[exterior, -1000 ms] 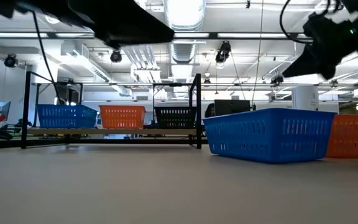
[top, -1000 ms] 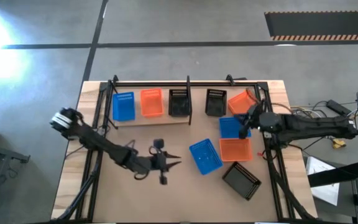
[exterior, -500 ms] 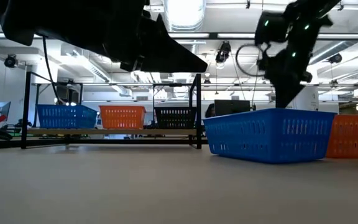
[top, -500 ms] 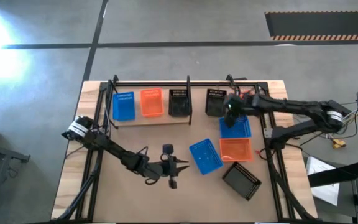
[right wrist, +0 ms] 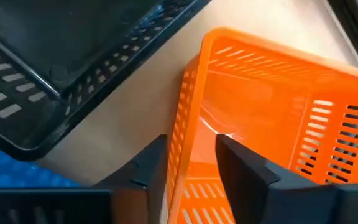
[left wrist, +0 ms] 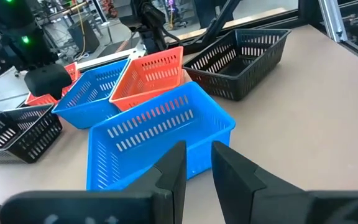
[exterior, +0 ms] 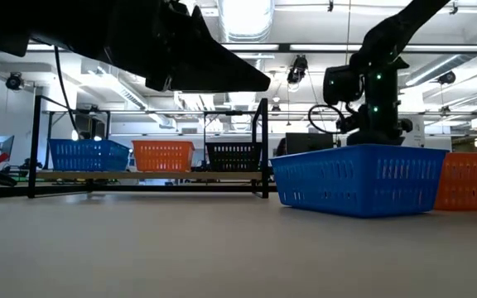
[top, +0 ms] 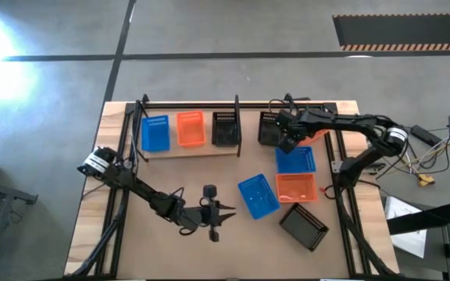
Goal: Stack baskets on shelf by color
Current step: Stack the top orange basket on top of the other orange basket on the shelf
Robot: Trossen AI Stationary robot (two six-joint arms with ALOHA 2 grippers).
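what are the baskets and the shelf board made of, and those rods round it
Baskets, such as the blue basket and orange basket: probably moulded plastic, with thin slotted walls, even colour and a slight sheen. Shelf board: pale, matte, looks like wood. Rods: thin, black, likely painted metal.

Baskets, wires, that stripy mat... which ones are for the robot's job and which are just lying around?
For the job: the shelf; blue baskets, orange baskets and black baskets, on it and loose on the table; right pincer, open astride an orange basket's wall; left pincer, hovering mid-table.
Just lying about: wires beside the table; stripy mat on the floor.
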